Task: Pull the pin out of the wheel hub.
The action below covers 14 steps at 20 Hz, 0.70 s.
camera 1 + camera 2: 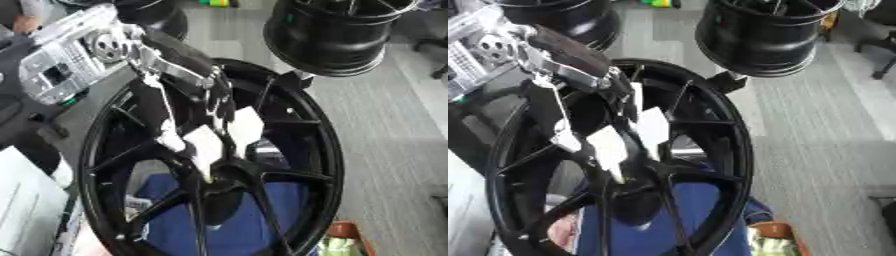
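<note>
At the centre of the frame, the black wheel hub [210, 165] stands with its spokes fanning out to the rim, and any pin at its middle is too small to make out. Reaching down from the upper left, the left hand [206, 135] has its pale-tipped fingers [203, 147] spread apart over the hub's centre, though whether they pinch anything cannot be told. Beyond, at upper right, sits a second black wheel [331, 35], with grey floor [394, 130] on the right.
</note>
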{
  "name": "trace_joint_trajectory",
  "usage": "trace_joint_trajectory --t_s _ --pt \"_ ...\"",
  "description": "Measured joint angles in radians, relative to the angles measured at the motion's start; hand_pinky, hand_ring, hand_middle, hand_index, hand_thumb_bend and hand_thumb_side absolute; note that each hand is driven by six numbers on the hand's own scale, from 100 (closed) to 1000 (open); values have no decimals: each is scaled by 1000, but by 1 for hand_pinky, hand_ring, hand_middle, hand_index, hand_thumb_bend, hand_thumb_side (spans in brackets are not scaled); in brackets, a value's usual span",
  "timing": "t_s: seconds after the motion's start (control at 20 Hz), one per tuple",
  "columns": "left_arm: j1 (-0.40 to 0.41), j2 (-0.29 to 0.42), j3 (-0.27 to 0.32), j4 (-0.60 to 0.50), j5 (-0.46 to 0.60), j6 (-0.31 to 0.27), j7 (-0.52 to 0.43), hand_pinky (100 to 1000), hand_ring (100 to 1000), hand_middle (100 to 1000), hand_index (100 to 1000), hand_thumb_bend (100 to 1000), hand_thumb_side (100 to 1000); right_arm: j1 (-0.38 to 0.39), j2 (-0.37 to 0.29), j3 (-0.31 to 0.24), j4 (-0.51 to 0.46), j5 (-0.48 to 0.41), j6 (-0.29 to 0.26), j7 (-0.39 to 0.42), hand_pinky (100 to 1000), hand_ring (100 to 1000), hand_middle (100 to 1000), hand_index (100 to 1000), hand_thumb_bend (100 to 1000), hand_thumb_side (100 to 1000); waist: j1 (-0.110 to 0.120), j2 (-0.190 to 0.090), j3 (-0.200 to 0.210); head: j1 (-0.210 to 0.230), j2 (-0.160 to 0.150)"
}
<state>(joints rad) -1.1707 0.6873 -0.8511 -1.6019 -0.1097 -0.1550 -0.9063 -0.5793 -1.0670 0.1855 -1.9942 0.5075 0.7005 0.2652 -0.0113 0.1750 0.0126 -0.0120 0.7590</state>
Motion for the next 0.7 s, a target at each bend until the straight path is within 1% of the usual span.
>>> trace_joint_trajectory --t_s 0.15,0.25,0.35,0.6,0.7 --pt "8 8 -1 -6 -3 14 -1 735 749 716 847 440 368 0 4 0 0 -1 -1 -7 889 867 821 875 100 128 0 0 -1 0 0" --pt "12 8 -2 -3 -14 16 -1 744 758 729 848 431 347 0 7 0 0 -3 -1 -8 889 867 821 876 100 131 -1 1 -1 0 0" --pt "18 8 -3 5 -25 13 -1 744 758 729 848 431 347 0 7 0 0 -5 -2 -10 889 867 821 876 100 131 -2 1 -2 1 0" --pt "28 6 -6 27 -53 2 -1 777 797 777 854 435 348 5 8 0 0 -8 1 -14 889 864 820 875 100 140 -3 3 -4 4 0" --pt "30 5 -4 32 -62 -3 -1 775 796 780 858 433 353 8 8 0 0 -8 2 -14 889 864 820 875 100 139 -3 4 -5 4 0"
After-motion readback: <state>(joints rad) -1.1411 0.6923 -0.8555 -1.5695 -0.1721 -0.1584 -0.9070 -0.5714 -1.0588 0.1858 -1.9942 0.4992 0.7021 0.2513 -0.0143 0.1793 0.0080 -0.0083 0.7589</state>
